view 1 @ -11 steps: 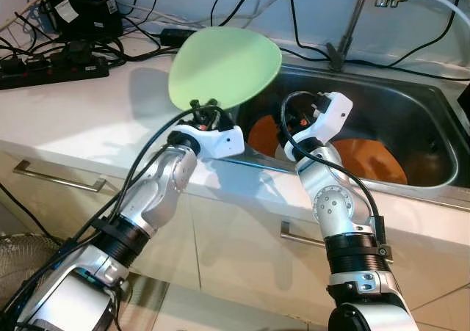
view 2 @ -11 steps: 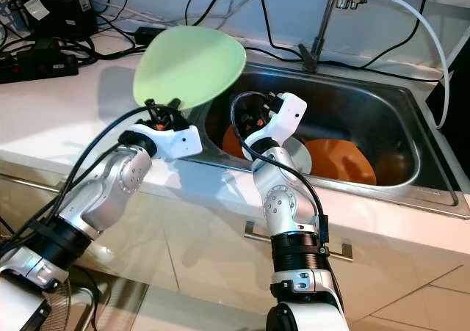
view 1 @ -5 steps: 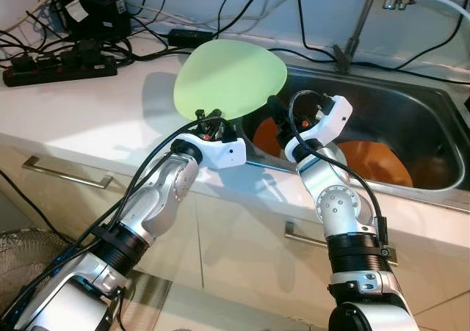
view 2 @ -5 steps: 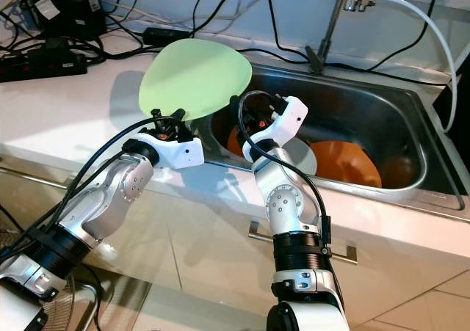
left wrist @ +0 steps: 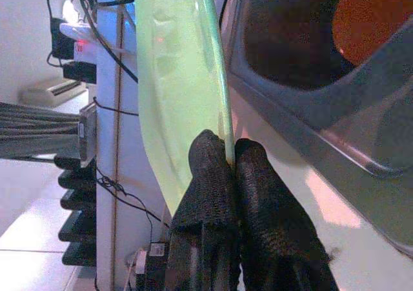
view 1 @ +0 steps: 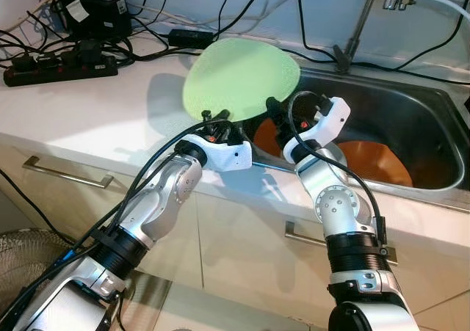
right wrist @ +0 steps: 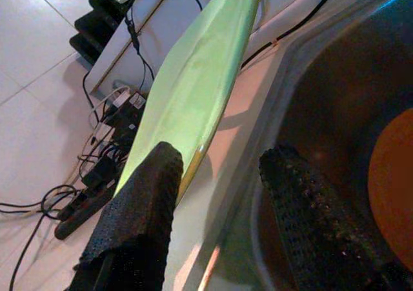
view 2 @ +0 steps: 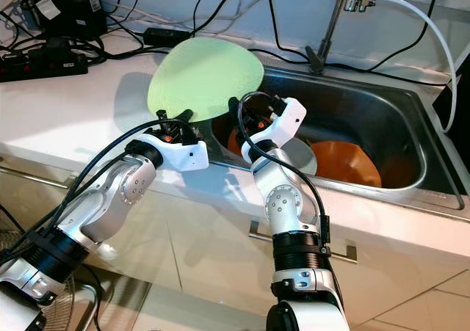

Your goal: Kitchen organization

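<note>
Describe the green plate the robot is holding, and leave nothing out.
The green plate is pale lime, round and shallow with a thin rim, looking like smooth plastic. It is held up off the white counter, tilted, over the left edge of the steel sink. The left gripper is shut on its lower rim, one finger on each face. The right gripper is open beside its edge, not clearly touching it. Nothing else touches the plate.

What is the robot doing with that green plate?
The robot's left gripper is pinching the green plate by its rim and holding it up over the edge of the sink. Its right gripper is open right beside the plate, not touching it yet. Orange plates lie down in the sink.
</note>
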Robot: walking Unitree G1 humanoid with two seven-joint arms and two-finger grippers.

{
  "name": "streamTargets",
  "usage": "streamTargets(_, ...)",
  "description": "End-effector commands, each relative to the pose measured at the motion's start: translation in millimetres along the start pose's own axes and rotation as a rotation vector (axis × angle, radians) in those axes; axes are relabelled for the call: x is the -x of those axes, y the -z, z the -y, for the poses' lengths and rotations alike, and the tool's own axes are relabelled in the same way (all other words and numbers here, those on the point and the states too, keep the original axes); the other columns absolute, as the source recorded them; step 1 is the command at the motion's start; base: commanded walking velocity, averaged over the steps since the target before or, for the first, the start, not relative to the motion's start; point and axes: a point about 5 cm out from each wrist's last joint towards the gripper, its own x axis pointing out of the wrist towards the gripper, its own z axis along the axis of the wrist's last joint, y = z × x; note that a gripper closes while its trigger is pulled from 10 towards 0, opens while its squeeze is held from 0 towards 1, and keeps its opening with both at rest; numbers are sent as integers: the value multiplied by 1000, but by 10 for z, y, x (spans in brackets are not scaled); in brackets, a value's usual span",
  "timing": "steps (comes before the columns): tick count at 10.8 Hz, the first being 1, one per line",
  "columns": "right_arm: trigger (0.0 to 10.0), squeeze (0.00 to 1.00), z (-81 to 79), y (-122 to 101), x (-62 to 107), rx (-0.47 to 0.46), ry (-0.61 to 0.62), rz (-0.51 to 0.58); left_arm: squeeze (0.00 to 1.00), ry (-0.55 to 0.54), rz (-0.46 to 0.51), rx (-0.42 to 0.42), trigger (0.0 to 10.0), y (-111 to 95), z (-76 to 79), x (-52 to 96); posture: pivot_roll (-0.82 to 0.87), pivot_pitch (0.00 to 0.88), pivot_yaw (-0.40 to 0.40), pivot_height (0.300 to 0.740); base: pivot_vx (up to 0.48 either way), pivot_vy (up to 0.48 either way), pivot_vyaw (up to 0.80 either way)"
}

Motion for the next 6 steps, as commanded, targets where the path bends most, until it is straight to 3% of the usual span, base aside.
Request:
streamTargets(1, 10000, 0, -333, 70, -122, -76, -77, 3, 0, -40, 51, -20, 10000, -93, -112, 11, 250, 17, -47, 740, 0, 0, 0)
streamTargets(6, 10000, 0, -360, -82, -212, -125, -60, 49, 0, -34, 85, -30, 10000, -135, -94, 15, 250, 18, -48, 740, 0, 0, 0)
